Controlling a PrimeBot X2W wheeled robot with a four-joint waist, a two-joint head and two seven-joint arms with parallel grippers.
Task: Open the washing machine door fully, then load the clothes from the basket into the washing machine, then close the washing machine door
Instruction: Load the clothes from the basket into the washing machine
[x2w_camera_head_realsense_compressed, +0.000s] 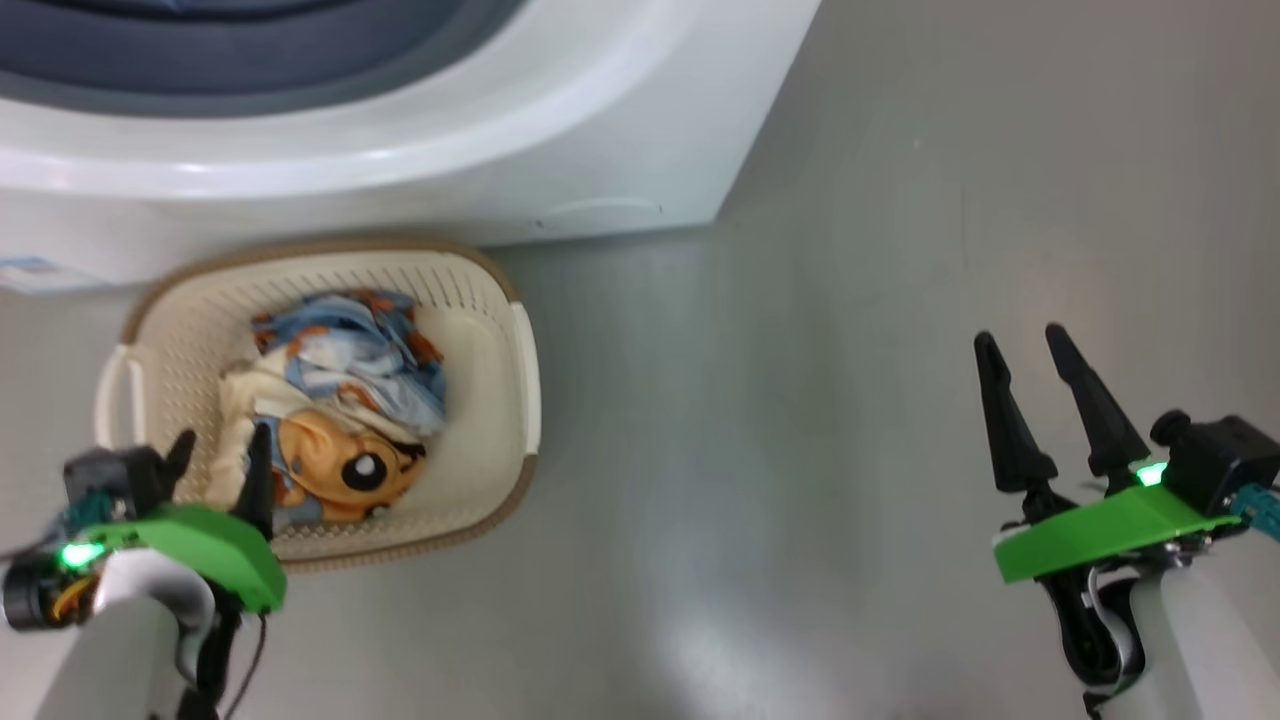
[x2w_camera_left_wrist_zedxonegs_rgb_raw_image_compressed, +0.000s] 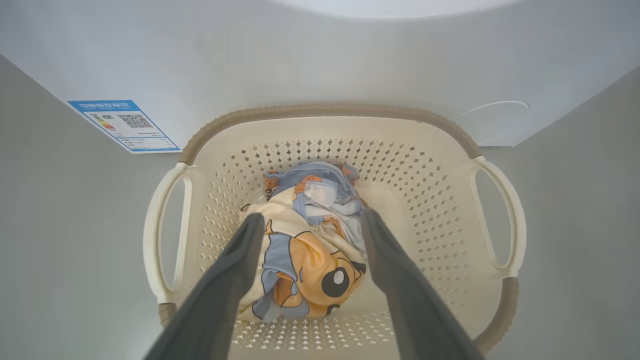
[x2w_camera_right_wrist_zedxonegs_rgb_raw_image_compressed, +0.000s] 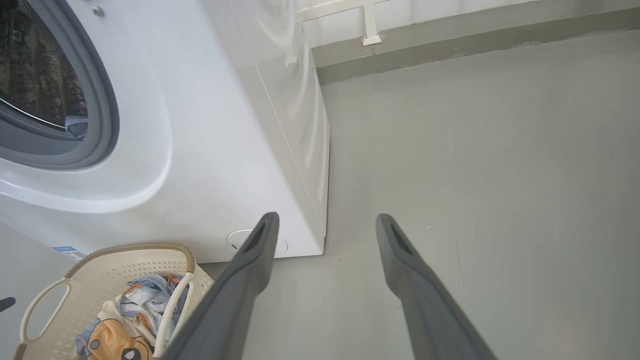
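Clothes, a crumpled heap of soft blue and cream fabric with an orange cartoon dog print (x2w_camera_left_wrist_zedxonegs_rgb_raw_image_compressed: 305, 250), lie under the left gripper (x2w_camera_left_wrist_zedxonegs_rgb_raw_image_compressed: 312, 215). Its two dark fingers are spread wide to either side of the heap and hold nothing. Whether the tips touch the fabric I cannot tell. The cloth should be light, limp and prone to trailing, so a pinch on the raised orange fold looks surest.

The heap sits in the middle of the cream perforated plastic basket with a brown rim (x2w_camera_left_wrist_zedxonegs_rgb_raw_image_compressed: 325, 110), which stands on the grey floor (x2w_camera_head_realsense_compressed: 800, 400) against the white front-loading washing machine (x2w_camera_right_wrist_zedxonegs_rgb_raw_image_compressed: 225, 125). The right gripper (x2w_camera_head_realsense_compressed: 1020, 337) hangs wide and empty, well apart from the basket.

How many pieces are bundled is unclear, as is the bluish scrap (x2w_camera_right_wrist_zedxonegs_rgb_raw_image_compressed: 75, 125) at the grey gasket (x2w_camera_right_wrist_zedxonegs_rgb_raw_image_compressed: 102, 100).
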